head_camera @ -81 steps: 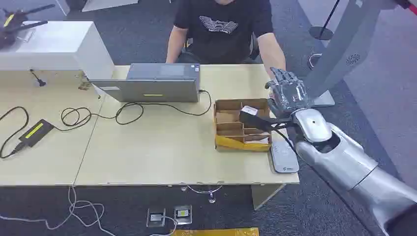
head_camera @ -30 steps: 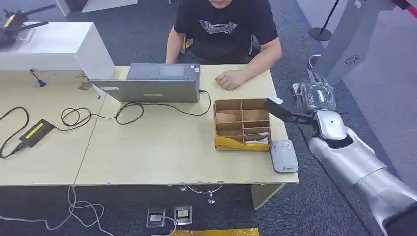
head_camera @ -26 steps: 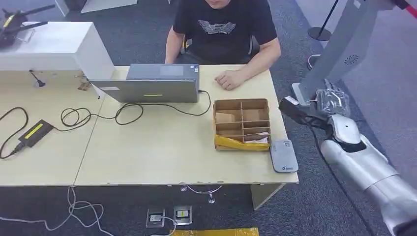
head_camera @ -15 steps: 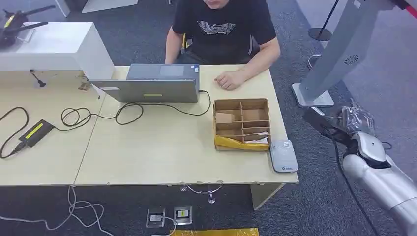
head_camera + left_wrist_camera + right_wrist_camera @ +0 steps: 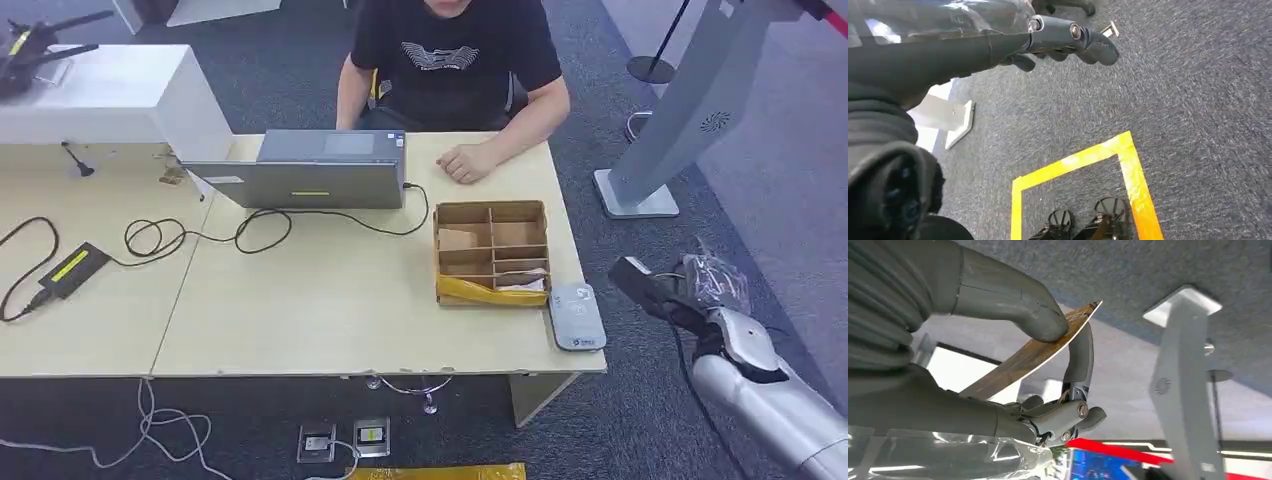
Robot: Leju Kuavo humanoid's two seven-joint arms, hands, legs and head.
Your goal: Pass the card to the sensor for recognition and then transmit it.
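Observation:
My right hand [image 5: 706,287] hangs off the table's right end, over the carpet, level with the grey card sensor [image 5: 577,316] that lies at the table's front right corner. In the right wrist view the thumb [image 5: 1018,300] and a finger pinch a thin brownish card [image 5: 1023,358] edge-on. My left hand [image 5: 1058,40] hangs over the floor, its fingers holding nothing. A cardboard box [image 5: 490,213] with compartments stands just behind the sensor.
A person sits behind the table, one hand [image 5: 463,163] resting on it near a grey laptop [image 5: 310,170]. Cables [image 5: 200,235] and a black adapter [image 5: 66,270] lie at the left. A grey stand [image 5: 670,120] rises from the carpet at the right. Yellow tape [image 5: 1083,162] marks the floor.
My right arm has swung from over the cardboard box out to the right and down, off the table. The person's hand has drawn back from the box to rest on the table.

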